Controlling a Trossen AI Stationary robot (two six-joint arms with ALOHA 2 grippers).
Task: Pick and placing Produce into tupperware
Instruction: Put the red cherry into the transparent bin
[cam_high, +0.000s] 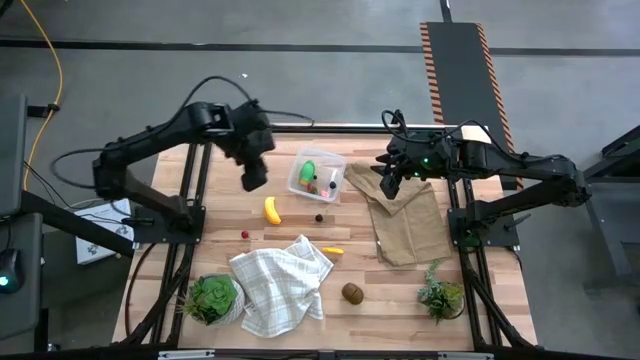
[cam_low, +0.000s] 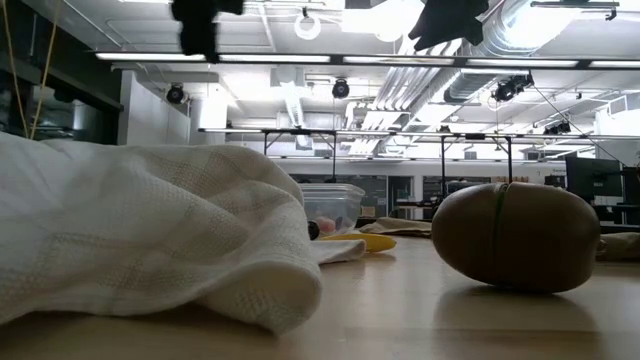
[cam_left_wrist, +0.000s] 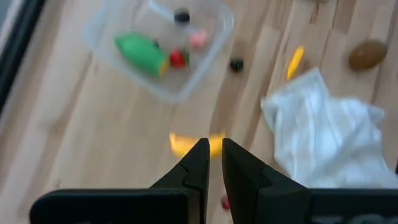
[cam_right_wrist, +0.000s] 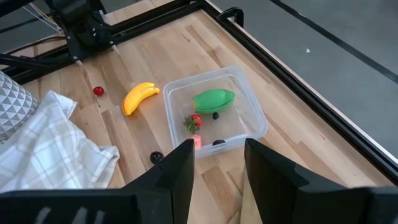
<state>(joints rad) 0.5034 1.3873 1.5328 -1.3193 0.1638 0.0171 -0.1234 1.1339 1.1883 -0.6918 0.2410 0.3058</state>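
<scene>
The tupperware is sitting on the wooden table, and it is holding a green piece, a small red piece and dark berries. The left gripper is hovering beside the tupperware, above the banana, with its fingers nearly pressed together and empty. The right gripper (on the tupperware's other side, over a brown cloth) is hanging with fingers spread, holding nothing. The kiwi is lying well apart from the tupperware, beyond the white checked cloth.
</scene>
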